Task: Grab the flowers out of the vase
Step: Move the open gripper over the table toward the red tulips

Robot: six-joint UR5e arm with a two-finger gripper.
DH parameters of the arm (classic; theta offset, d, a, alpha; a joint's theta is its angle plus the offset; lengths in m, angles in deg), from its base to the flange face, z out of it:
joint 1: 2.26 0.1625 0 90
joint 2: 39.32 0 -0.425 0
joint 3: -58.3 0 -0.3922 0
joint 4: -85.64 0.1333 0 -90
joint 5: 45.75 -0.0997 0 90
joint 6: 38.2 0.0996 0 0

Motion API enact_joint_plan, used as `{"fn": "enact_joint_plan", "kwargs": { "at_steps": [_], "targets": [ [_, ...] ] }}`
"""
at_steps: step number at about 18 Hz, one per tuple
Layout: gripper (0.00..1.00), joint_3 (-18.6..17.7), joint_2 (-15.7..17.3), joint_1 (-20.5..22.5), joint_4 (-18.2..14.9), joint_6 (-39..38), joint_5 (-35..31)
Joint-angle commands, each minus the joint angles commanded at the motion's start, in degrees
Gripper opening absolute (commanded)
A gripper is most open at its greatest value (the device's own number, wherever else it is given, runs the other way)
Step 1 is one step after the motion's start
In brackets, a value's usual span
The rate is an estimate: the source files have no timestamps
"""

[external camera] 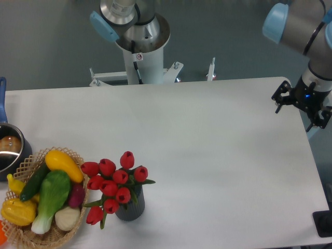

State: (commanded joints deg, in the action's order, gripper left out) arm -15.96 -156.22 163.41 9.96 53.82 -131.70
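Note:
The flowers [113, 184], a bunch of red tulip buds with green stems and leaves, stand in the vase [131, 209], a small dark ribbed cylinder near the table's front left. The bunch spreads wider than the vase and leans left. My gripper [300, 110] hangs at the table's far right edge, a long way from the flowers. Its black fingers [280, 98] stand apart and hold nothing.
A wicker basket [21, 239] with yellow, green, white and red-purple vegetables sits just left of the flowers. A shiny metal pot [9, 150] with a blue handle stands at the left edge. The arm's base [141, 52] is behind the table's far edge.

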Motion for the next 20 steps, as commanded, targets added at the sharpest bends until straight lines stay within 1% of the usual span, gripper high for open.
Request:
{"fn": "enact_joint_plan", "kwargs": {
  "at_steps": [4,6,8,9,10,11,12,13,15,17,19,20],
  "targets": [
    [1.00,-1.05,0.79,-0.44,-0.17,0.35,-0.96],
    [1.00,-3.85,2.28,-1.31,0.09,0.27,-0.97],
    [1.00,-7.54,4.30,-1.41,0.52,0.44,-1.23],
    [1.00,-9.30,4.65,-1.06,1.22,0.18,-0.97],
    [1.00,-10.97,5.18,-0.62,3.41,0.00,-0.79],
    [1.00,-12.46,6.58,-0.44,5.69,0.00,-0.79],
    [1.00,-14.31,7.72,-0.18,7.19,0.17,-0.79],
    [1.00,-15.80,8.34,0.09,8.25,0.18,-0.70],
    [1.00,-17.66,8.87,0.00,9.84,-0.09,-0.61],
    [1.00,-18.01,9.75,-0.35,9.85,-0.09,-0.09],
    [1.00,-20.29,11.15,-0.96,10.02,-0.26,0.17],
    [1.00,-20.65,11.86,-1.31,9.93,-1.65,0.87]
  ]
}}
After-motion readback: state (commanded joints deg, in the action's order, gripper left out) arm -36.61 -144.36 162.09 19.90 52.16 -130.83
